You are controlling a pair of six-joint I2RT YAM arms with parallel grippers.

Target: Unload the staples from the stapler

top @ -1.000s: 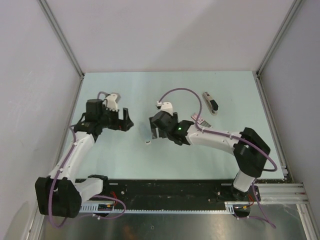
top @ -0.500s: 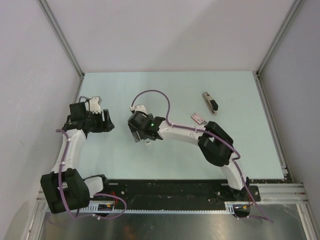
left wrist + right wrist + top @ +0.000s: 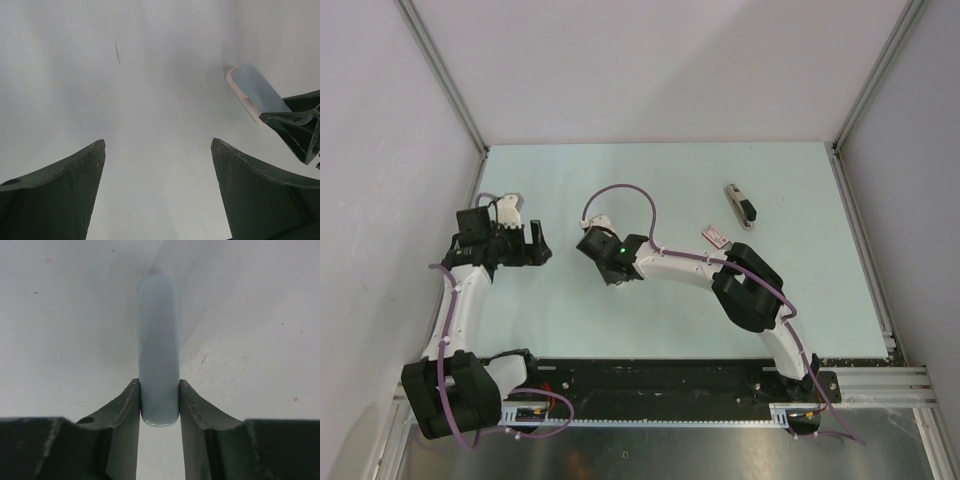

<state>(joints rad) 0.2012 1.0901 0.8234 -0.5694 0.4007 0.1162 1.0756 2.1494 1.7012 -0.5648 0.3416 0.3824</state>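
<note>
While the left gripper [image 3: 158,145] hangs over the pale table [image 3: 620,180] at the left of the top view, its fingers stand wide apart with nothing between them. The right gripper [image 3: 159,385], just left of the middle of that view, has its fingers pressed against both sides of the stapler, a pale blue bar [image 3: 158,330] with rounded ends. In the right wrist view the bar runs from between the fingertips up the middle of the frame. In the left wrist view it shows at the right edge as a flat blue face with a whitish rim, gripped by one dark finger [image 3: 297,130] of the right gripper. Whether the bar touches the table I cannot tell. A grey object with a black part lies in the upper right of the table, well apart from both grippers. A pink rectangle [image 3: 717,237] lies just below and left of it, near but not touching. The staples are too small to make out. A thin dark sliver [image 3: 117,52] lies in the upper left of the left wrist view, and I cannot tell whether it is a staple.
</note>
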